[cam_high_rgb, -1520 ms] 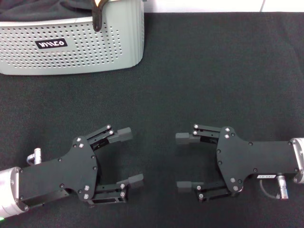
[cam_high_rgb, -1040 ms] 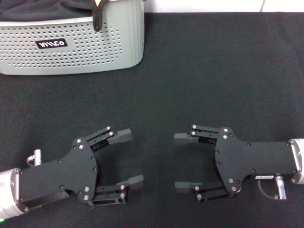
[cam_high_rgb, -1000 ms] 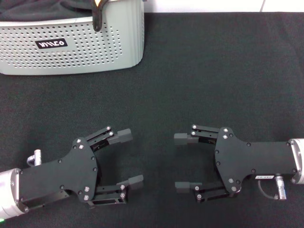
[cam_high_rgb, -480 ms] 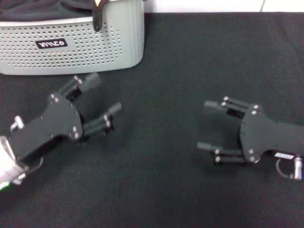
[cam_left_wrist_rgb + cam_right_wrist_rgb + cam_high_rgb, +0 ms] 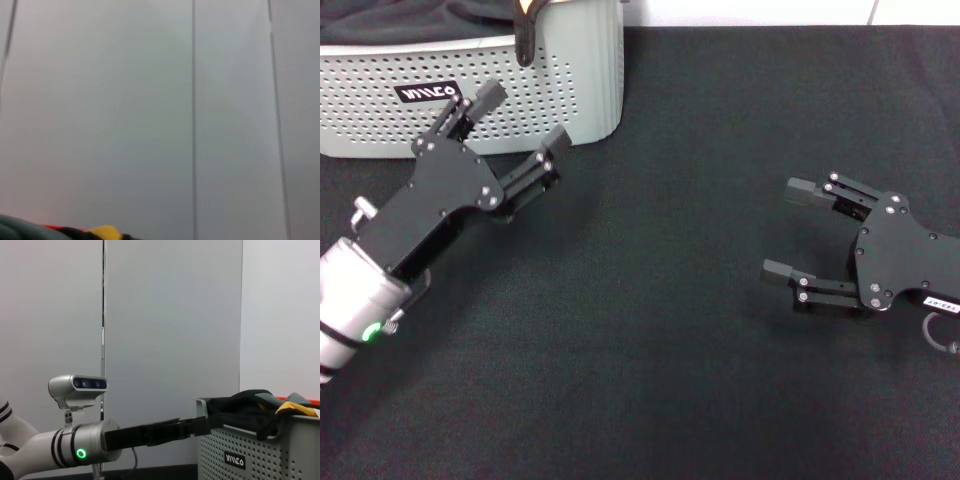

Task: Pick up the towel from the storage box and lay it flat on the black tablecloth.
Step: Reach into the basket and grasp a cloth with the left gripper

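The storage box [image 5: 520, 110] stands at the far left on the black tablecloth [image 5: 700, 150], its black label facing me. Dark cloth [image 5: 410, 20] fills its top in the head view, and the towel does not show there. In the right wrist view the storage box [image 5: 260, 455] carries dark cloth with a strip of grey-green cloth [image 5: 300, 401] at its top, likely the towel. My left gripper [image 5: 523, 118] is open, raised in front of the box's front wall near the label. My right gripper [image 5: 787, 229] is open and empty over the tablecloth at the right.
A black strap with a tan tip [image 5: 525, 30] hangs over the box's front rim. A white wall edge [image 5: 770, 12] runs behind the table. The left wrist view shows grey wall panels [image 5: 150, 100] and, along its bottom edge, cloth with red and yellow bits. My left arm [image 5: 90, 447] crosses the right wrist view.
My left gripper has swung up and away from me to the box's front wall. My right gripper has moved right and a little farther off. Both stay open.
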You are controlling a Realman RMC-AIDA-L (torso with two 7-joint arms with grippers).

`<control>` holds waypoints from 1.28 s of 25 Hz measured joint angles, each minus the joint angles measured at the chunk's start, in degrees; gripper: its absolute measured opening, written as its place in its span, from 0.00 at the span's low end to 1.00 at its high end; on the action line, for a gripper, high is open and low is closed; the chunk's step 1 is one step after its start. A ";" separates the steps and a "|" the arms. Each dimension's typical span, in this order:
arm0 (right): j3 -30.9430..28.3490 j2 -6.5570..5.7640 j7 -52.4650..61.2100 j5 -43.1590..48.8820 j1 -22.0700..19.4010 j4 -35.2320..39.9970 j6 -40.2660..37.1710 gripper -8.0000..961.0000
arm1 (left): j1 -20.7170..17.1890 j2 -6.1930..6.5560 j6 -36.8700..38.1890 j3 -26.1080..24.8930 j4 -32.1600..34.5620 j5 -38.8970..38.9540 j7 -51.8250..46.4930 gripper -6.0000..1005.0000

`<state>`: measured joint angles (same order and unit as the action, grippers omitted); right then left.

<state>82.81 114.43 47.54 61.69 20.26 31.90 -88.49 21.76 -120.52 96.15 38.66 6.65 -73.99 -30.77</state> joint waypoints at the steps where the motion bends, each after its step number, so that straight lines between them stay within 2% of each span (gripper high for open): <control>1: 0.00 0.00 0.00 -0.06 -0.01 0.00 0.00 0.87 | 0.43 0.00 -0.45 -0.01 -0.68 1.02 0.59 0.88; 9: -0.02 0.02 -0.32 -0.17 -0.05 0.01 -0.01 0.87 | 4.20 -0.24 -4.73 -0.10 -8.32 11.18 9.07 0.88; 20: -0.02 0.25 -0.51 -0.27 -0.09 0.01 -0.42 0.87 | 6.88 -0.24 -7.54 -0.17 -11.00 15.48 10.63 0.87; 32: -0.02 0.26 -0.52 -0.27 -0.14 0.01 -0.60 0.87 | 9.23 -0.24 -8.80 0.16 -12.06 14.98 10.27 0.87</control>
<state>82.79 114.70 47.02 61.42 20.12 31.91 -89.09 30.99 -120.76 87.35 38.82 -5.41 -59.00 -20.49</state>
